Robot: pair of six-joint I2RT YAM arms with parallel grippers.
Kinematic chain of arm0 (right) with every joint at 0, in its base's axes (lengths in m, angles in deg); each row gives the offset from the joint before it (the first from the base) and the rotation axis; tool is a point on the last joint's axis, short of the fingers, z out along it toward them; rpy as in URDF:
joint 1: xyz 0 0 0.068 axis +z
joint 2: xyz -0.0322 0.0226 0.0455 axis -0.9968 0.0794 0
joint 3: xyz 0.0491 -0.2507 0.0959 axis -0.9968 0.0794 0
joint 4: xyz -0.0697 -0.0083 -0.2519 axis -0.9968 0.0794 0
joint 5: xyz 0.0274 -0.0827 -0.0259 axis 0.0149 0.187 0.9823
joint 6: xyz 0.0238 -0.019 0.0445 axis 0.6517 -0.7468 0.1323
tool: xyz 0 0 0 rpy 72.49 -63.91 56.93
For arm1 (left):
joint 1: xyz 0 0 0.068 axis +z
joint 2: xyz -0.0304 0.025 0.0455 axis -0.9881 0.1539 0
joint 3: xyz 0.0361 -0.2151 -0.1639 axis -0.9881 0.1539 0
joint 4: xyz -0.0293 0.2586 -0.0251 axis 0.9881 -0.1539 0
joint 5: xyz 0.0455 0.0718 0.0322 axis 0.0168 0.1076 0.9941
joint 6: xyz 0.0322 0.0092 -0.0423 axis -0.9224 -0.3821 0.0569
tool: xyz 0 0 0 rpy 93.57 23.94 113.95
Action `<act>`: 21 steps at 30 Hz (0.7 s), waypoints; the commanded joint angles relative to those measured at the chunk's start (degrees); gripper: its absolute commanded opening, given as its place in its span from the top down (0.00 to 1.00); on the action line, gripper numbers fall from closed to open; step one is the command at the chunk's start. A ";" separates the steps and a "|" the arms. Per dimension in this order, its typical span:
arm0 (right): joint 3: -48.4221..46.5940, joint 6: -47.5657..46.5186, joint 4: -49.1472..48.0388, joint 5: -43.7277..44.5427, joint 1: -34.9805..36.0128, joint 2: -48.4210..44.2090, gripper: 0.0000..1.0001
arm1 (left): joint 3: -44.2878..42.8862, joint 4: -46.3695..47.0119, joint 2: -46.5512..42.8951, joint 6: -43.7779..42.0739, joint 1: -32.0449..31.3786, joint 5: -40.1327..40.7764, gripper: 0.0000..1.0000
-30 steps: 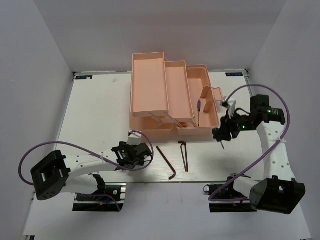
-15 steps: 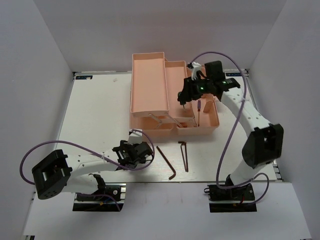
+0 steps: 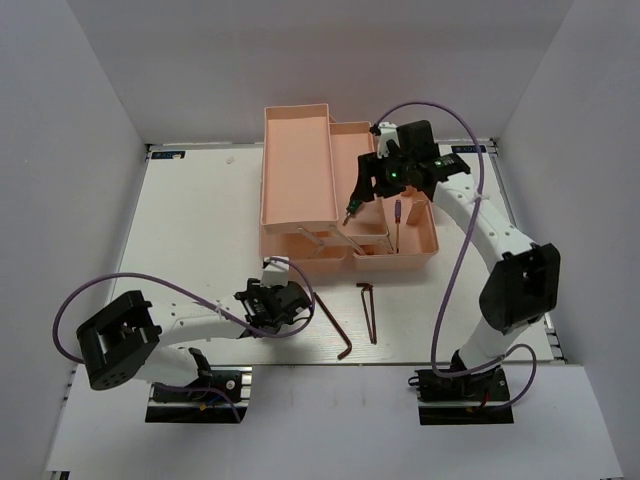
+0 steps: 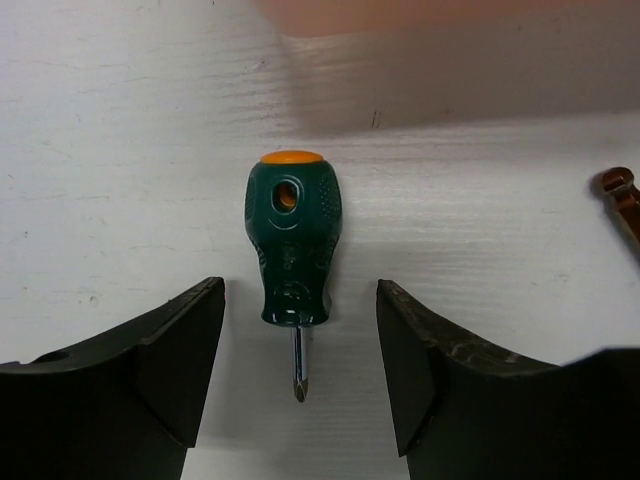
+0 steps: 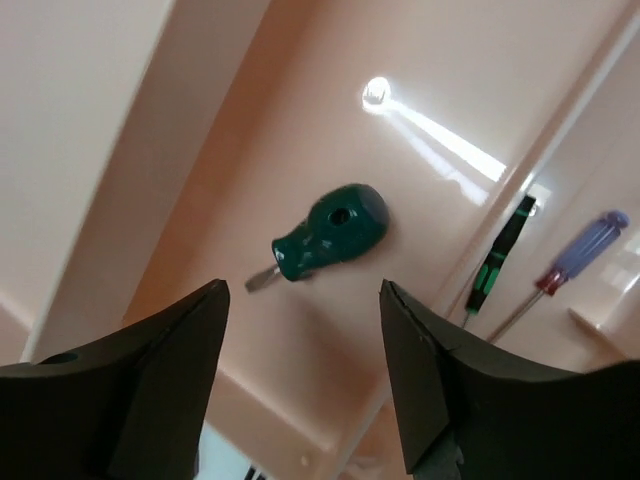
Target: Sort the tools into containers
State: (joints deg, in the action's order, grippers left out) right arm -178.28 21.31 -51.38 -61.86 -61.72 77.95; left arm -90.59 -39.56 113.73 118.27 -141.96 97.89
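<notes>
The salmon-pink toolbox stands open at the back centre. My right gripper is open above its middle tray. A green stubby screwdriver is free of the fingers in that tray and also shows in the top view. A thin black-green driver and a purple-handled driver lie in the compartment beside it. My left gripper is open on the table, straddling a green screwdriver with an orange cap. Three hex keys lie on the table.
The toolbox's front wall is just beyond the left gripper's screwdriver. One hex key's end shows at the right of the left wrist view. The purple driver lies in the lower right compartment.
My right arm swung from the table's right side to over the toolbox and opened, and its green screwdriver is now in the middle tray. My left gripper shifted slightly right.
</notes>
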 commanded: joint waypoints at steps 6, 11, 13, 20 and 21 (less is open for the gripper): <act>9.53 -0.82 -2.38 -2.80 -1.31 -16.35 0.27 | 0.32 6.30 2.60 -0.68 2.11 4.90 0.33; 17.09 -1.44 -2.57 -4.21 -2.54 -23.56 0.27 | 1.64 9.11 4.80 -0.69 2.81 3.68 0.60; 19.02 -2.05 -1.95 -4.56 -2.89 -25.41 0.27 | 2.16 9.12 4.80 -0.69 2.81 3.05 0.71; 26.21 -10.57 2.70 -5.26 -4.04 -31.81 0.09 | -0.99 4.90 -5.70 -8.46 0.01 -3.94 1.00; 27.20 -14.24 3.06 -5.44 -4.13 -33.48 0.09 | -1.00 7.43 -8.27 -12.07 -0.61 -7.28 1.00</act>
State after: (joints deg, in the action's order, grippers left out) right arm -153.67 14.73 -50.64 -66.01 -65.57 49.23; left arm -89.32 -33.66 113.18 113.99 -140.91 97.41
